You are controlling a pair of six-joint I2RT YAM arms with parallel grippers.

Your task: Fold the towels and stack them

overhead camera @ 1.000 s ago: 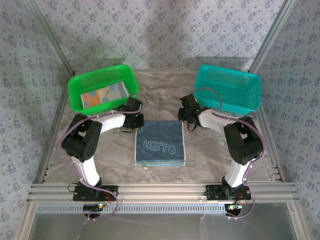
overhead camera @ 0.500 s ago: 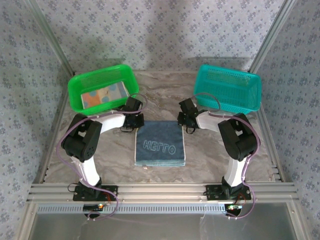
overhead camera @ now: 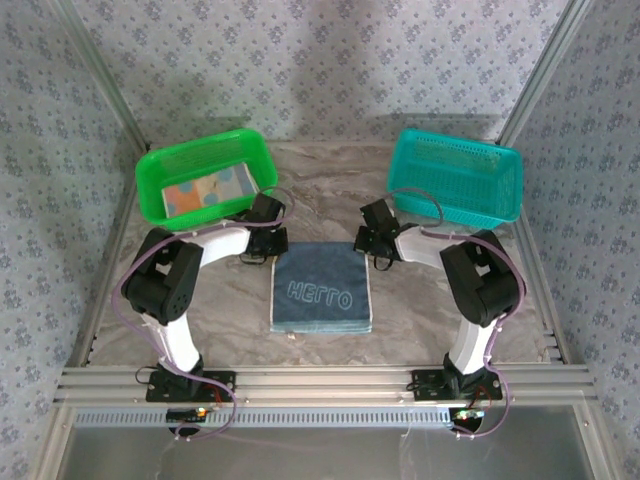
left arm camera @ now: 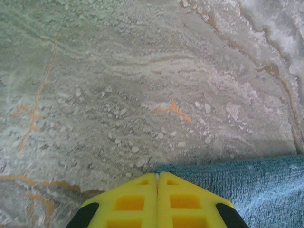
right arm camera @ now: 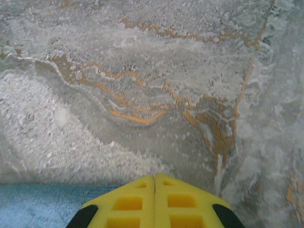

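Marble table [overhead camera: 320, 190], patterned walls round it. Dark towel [overhead camera: 322, 288] w/ pale lettering lies flat at centre, between the arms. A dotted towel [overhead camera: 205, 190] sits in the green basket [overhead camera: 150, 185] far left; teal basket [overhead camera: 455, 215] far right.

Change in the last sec: right gripper [overhead camera: 377, 260] swung in a bit toward the dark towel's far-right corner and its fingers went from part-open to fully closed. Left gripper [overhead camera: 273, 256] hasn't moved, closed at the far-left corner.

Wrist views: both pairs of yellow fingers meet w/ no gap, cloth edge right at the tips. Whether cloth is actually pinched can't be seen; prob. yes.

Meaning: both far corners look taken, so the first fold is prob. ready to start, far edge toward near edge.
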